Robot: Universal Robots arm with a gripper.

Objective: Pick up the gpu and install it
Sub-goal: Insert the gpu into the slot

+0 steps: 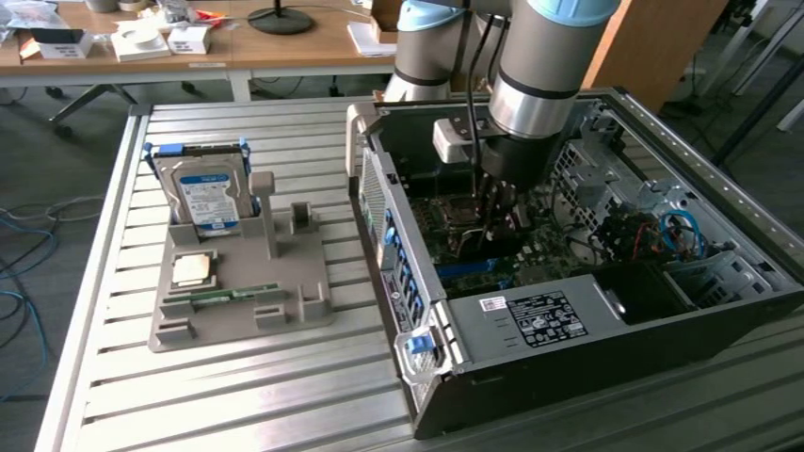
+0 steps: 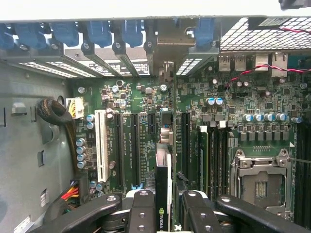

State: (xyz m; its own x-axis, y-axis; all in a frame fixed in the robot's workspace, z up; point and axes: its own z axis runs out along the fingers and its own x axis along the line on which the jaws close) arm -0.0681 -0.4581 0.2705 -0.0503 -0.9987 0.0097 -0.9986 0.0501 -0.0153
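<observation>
The gpu [image 2: 164, 191] is a thin dark card seen edge-on, with a small green logo on its near end. My gripper [image 2: 163, 216] is shut on it, one black finger [image 2: 142, 213] pressing each side. The card stands upright over the motherboard's [image 2: 141, 97] black expansion slots, running toward the slot openings in the case's rear wall. I cannot tell whether it is seated in a slot. In the exterior view my gripper [image 1: 492, 218] reaches straight down into the open computer case [image 1: 528, 320], low over the board, with the gpu [image 1: 484, 235] as a dark sliver beneath it.
The case's walls and drive cage [image 1: 710, 273] surround the arm. On the board are the CPU socket [image 2: 260, 179], RAM sticks [image 2: 204, 160] and a cable bundle [image 2: 53, 114]. At the exterior view's left, a grey holder [image 1: 239, 301] carries a blue-labelled hard drive [image 1: 207, 198], a CPU chip [image 1: 192, 269] and a RAM stick [image 1: 226, 295].
</observation>
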